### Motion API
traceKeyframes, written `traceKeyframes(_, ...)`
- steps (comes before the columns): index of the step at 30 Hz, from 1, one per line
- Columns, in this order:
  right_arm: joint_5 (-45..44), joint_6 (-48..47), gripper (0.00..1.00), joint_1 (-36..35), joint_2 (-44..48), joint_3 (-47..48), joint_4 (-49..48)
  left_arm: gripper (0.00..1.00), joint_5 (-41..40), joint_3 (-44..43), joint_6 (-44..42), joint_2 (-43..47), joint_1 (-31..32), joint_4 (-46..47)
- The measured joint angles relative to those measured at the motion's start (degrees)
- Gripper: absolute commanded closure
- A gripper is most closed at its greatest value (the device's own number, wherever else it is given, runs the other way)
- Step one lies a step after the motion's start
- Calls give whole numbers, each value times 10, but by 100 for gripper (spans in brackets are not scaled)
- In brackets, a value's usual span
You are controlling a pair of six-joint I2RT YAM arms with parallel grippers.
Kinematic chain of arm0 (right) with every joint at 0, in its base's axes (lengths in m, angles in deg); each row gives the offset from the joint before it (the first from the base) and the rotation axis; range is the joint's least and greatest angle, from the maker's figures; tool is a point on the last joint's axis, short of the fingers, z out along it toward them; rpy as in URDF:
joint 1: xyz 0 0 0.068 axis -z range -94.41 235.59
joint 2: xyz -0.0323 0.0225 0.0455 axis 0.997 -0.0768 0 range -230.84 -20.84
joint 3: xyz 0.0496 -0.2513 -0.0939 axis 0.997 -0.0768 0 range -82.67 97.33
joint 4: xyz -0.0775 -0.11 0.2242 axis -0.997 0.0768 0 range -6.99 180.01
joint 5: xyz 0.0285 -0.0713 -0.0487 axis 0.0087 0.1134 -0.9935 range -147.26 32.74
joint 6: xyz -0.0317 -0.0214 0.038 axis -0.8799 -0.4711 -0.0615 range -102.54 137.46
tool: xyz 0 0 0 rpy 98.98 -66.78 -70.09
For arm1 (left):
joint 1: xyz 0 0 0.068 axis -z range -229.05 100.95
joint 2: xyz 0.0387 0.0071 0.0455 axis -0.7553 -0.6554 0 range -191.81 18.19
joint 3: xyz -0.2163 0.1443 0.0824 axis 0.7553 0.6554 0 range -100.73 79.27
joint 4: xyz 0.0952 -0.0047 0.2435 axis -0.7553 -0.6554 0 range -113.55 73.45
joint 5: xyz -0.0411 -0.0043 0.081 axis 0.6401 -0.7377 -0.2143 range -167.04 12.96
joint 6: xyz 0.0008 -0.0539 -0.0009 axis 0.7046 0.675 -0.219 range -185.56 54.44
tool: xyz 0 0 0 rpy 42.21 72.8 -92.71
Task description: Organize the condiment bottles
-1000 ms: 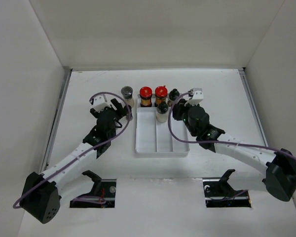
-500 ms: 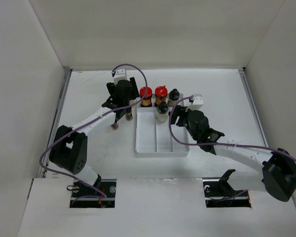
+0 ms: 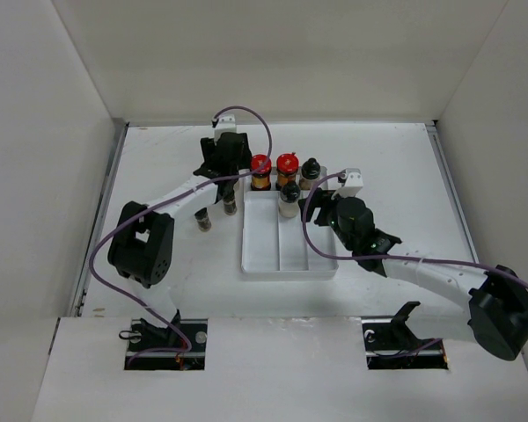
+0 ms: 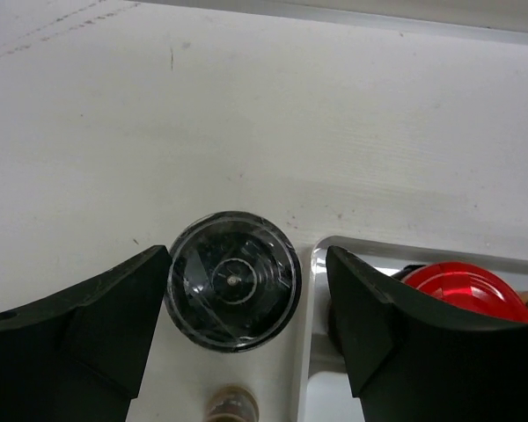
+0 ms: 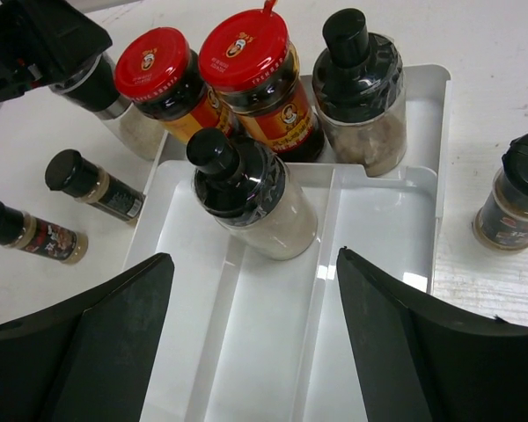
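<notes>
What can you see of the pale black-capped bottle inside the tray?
The pale bottle has a clear body of whitish powder, a glossy black collar and a black knob cap, shut. It stands upright in the white tray, at the far end of a long compartment, just before a red-capped jar. No fingers touch it.

The left claw (image 4: 246,264) is straddling the grey-lidded jar (image 4: 233,280), with the tray (image 4: 306,290) rim and a red-capped jar (image 4: 462,294) crowding its inner finger, a slim jar (image 4: 231,406) standing just on the near side, and bare desk (image 4: 158,114) lying open beyond.
</notes>
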Motion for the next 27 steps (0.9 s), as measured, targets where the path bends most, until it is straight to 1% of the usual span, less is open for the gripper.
traceKeyframes(6, 2, 0, 17, 0, 0, -1, 0, 30, -21, -20, -18, -26, -2, 8)
traceKeyframes(10, 3, 0, 16, 0, 0, -1, 0, 24, -25, -22, -21, -28, -3, 10)
traceKeyframes(15, 3, 0, 15, 0, 0, -1, 0, 18, -26, -15, -19, -28, -3, 21)
traceKeyframes(18, 7, 0, 15, 0, 0, -1, 0, 18, -29, 7, -18, -24, -3, 38)
traceKeyframes(22, 9, 0, 15, 0, 0, -1, 0, 22, -36, 27, -16, -19, -3, 42)
traceKeyframes(27, 10, 0, 15, 0, 0, -1, 0, 34, -39, 27, -16, -19, -3, 45)
